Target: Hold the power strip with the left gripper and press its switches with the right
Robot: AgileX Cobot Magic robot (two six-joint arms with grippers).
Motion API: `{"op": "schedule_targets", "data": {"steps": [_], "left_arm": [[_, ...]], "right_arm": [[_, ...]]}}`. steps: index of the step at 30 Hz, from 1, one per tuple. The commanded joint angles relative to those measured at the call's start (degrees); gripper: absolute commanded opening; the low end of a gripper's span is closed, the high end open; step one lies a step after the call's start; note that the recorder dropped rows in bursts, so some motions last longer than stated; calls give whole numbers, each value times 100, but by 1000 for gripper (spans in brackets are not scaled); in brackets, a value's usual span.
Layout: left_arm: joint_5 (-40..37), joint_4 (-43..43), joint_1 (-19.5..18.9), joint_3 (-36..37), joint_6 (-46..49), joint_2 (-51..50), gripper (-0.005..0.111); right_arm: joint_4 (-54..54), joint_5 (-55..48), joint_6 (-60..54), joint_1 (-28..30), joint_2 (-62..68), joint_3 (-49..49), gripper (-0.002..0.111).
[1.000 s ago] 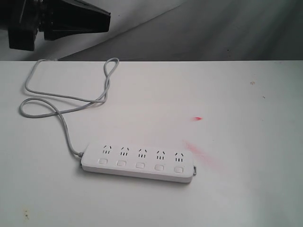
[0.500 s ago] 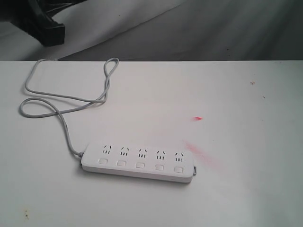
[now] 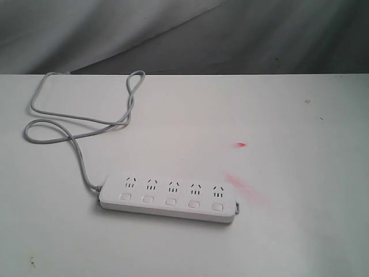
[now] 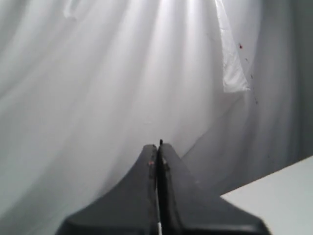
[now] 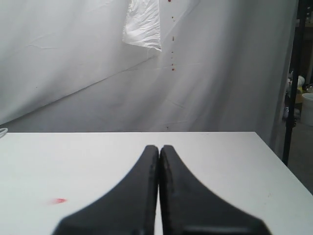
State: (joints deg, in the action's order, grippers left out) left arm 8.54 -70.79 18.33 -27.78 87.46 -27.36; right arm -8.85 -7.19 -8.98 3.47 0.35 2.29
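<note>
The white power strip (image 3: 167,198) lies flat on the white table (image 3: 288,115), left of centre and near the front. Its five square switches (image 3: 170,201) run in a row under the socket groups. A thin grey cord (image 3: 81,124) loops from its left end toward the back left. No arm shows in the exterior view. In the left wrist view my left gripper (image 4: 158,146) is shut on nothing and faces the white cloth. My right gripper (image 5: 159,147) is shut too, empty, low over bare table; the strip is out of both wrist views.
Red marks (image 3: 241,144) stain the table right of the strip, one also showing as a red spot (image 5: 58,200) in the right wrist view. A grey-white cloth backdrop (image 3: 230,34) hangs behind the table. A dark stand pole (image 5: 292,88) rises past the table's edge.
The black left gripper that stood at the upper left of the exterior view has drawn away up and left and is now out of that view. The strip and cord have not moved.
</note>
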Motion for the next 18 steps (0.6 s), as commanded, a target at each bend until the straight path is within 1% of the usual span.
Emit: {"op": "schedule_targets", "data": {"steps": [1,5,7,8,10,12,14,16,18], "left_arm": [[217,-85,24,453,-53,920,1],[80,-74,24,625,-91,1217,1],[-57,322,24,723,-620,1217,1],[-122,888,24,807,-1250,1217,1],[-121,2566,24,1027,-2816,1206,1],[-98,4024,24,1312,-4612,1206,1],[-98,4628,24,1587,-5638,1206,1],[-98,4890,24,1874,-5906,1206,1],[-98,4912,24,2172,-5908,1206,1]], "right_arm": [[34,43,0,45,-35,-28,0],[34,43,0,45,-35,-28,0],[34,43,0,45,-35,-28,0],[34,43,0,45,-35,-28,0],[34,43,0,45,-35,-28,0],[34,43,0,45,-35,-28,0],[34,43,0,45,-35,-28,0],[34,43,0,45,-35,-28,0],[34,43,0,45,-35,-28,0]]}}
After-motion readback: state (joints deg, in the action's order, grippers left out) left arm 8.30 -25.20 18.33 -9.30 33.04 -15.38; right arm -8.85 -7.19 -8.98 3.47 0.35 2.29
